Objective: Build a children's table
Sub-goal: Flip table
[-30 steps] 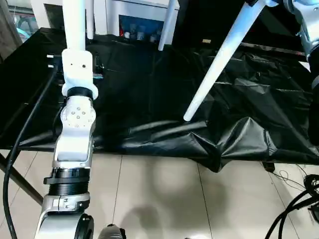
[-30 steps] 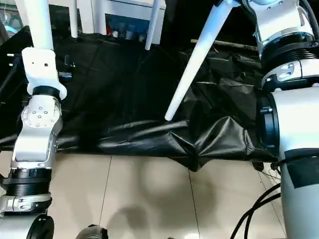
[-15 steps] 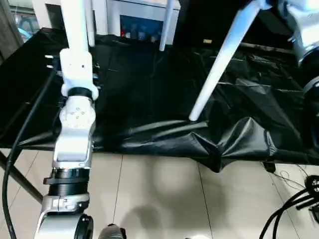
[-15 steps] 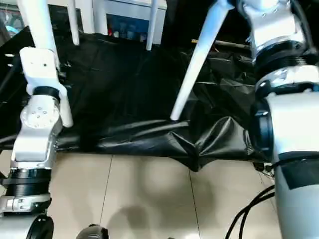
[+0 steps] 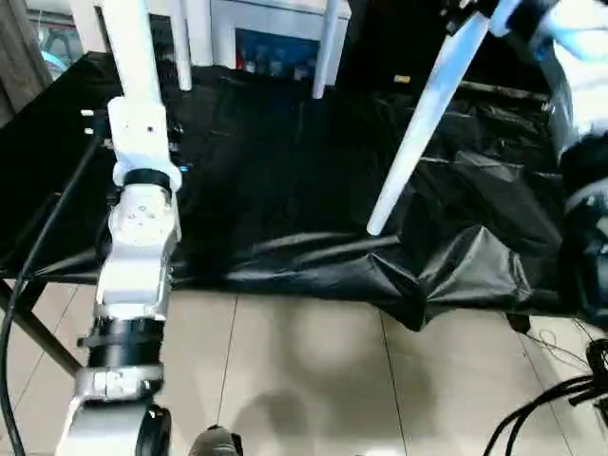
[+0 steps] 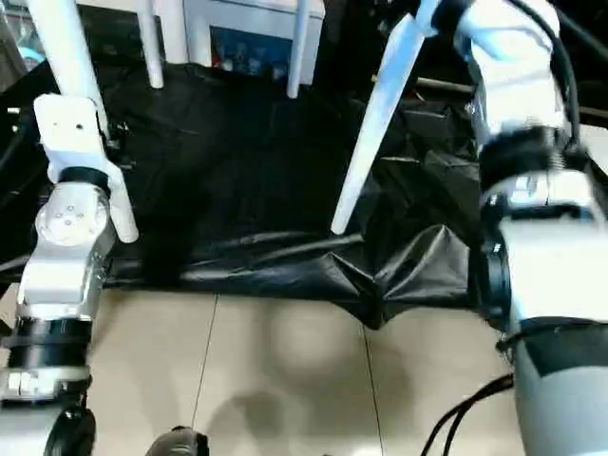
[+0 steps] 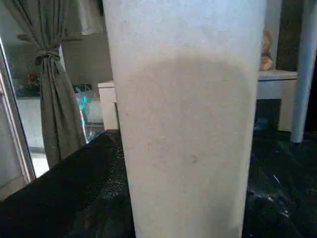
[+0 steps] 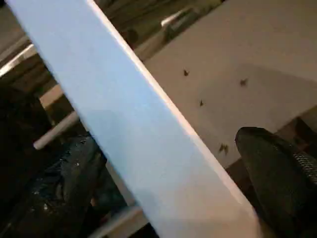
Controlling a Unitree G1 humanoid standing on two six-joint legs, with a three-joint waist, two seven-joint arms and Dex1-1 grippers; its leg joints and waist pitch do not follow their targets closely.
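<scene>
The right gripper [image 8: 277, 173] clamped a white leg [image 5: 418, 128] slanting down from it toward the black sheeting [image 5: 285, 190], where its tip risked snagging; the left gripper had just closed on another white leg.

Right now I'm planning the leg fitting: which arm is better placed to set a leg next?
Probably the right. Its long white tubular leg hangs slanted, its lower tip resting on the big black-draped table. The left arm's white leg rises out of view, so less can be judged.
</scene>
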